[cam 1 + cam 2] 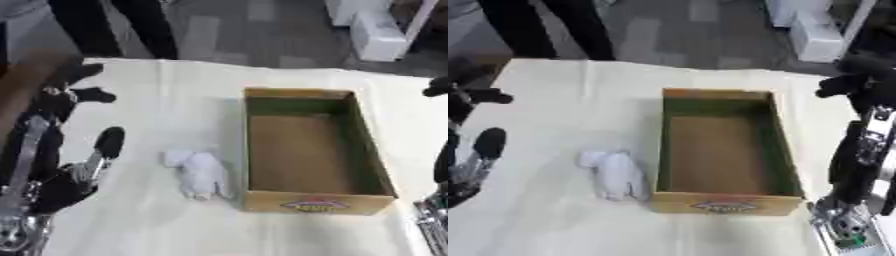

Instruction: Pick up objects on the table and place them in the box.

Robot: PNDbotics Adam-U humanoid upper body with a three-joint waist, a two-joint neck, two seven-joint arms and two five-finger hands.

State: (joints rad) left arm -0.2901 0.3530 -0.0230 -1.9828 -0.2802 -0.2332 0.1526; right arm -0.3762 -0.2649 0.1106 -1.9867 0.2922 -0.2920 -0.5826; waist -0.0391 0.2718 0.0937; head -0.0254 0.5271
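Note:
An open cardboard box (317, 202) with a bare brown floor stands right of the table's middle, a coloured label on its front wall. A white soft object (200, 174), lumpy like a small plush or bundled cloth, lies on the cloth just left of the box's front corner, almost touching it. My left hand (51, 131) is at the table's left edge, fingers straight and spread, holding nothing, about a hand's width left of the white object. My right hand (866, 131) stays at the right edge beside the box, fingers up and relaxed, also holding nothing.
A cream cloth (166, 105) covers the table. Beyond the far edge is grey floor with white cartons (378, 30) at the upper right. A dark wooden surface (19, 82) shows past the table's left side.

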